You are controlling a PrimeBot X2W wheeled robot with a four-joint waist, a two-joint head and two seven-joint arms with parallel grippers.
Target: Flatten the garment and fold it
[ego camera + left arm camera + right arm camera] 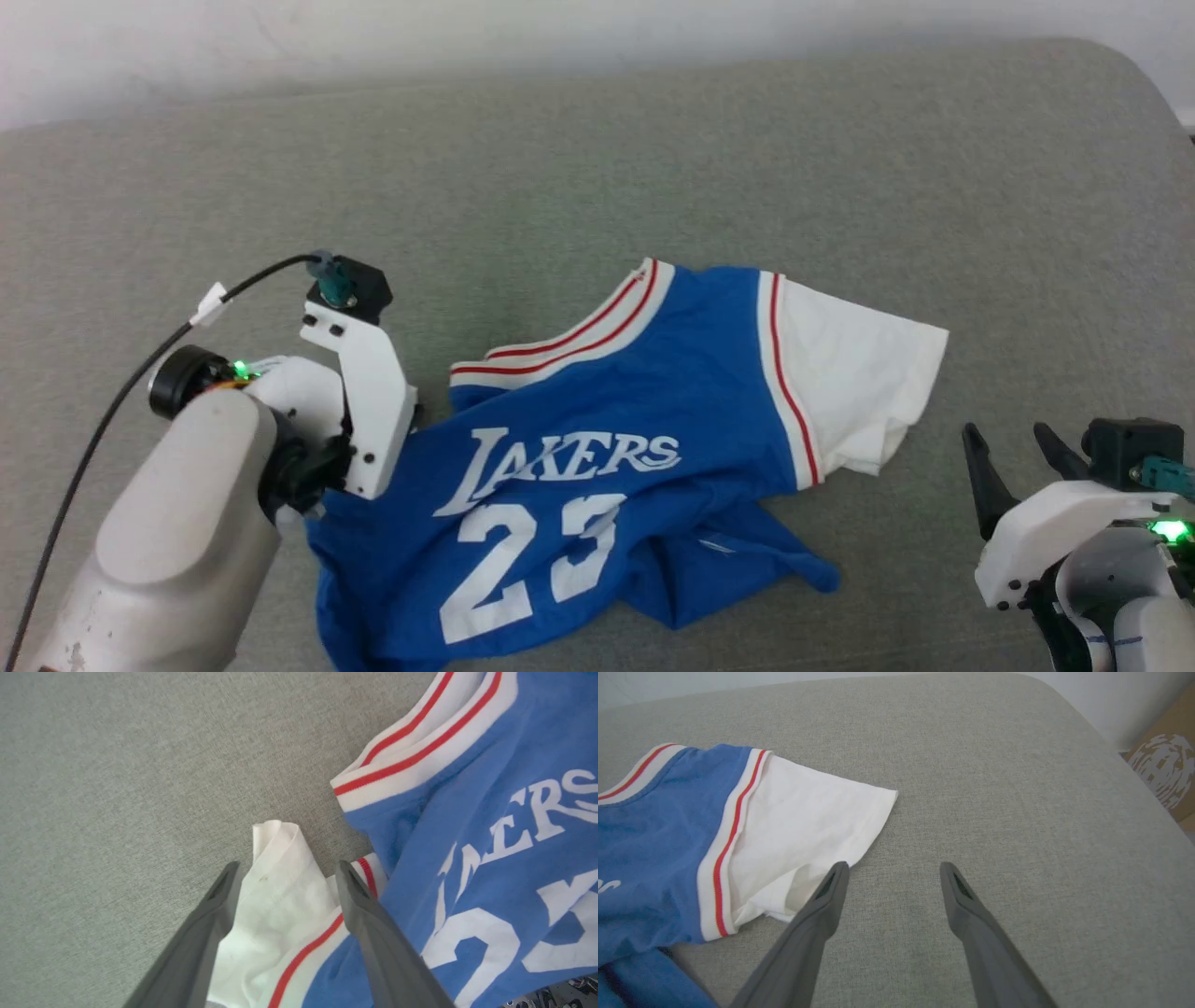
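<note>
Flattening is partly done, I judge: the garment [579,439] lies print-up on the grey cloth-covered desk [653,140]. One white sleeve [808,812] is spread fairly flat, the other sleeve [275,882] is bunched and the hem is crumpled; no fold is made yet. The left pincer [287,872] stands spread astride the bunched sleeve, the right pincer [892,872] spread over bare cloth beside the flat one. A pale wall [373,37] runs behind, and a brown box [1162,765] sits past one corner.

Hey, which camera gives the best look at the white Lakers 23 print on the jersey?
The head view: the whole print on the garment reads clearly there. The left wrist view catches part of the letters and digits at its right edge; the right wrist view has just a sliver of one letter.
</note>
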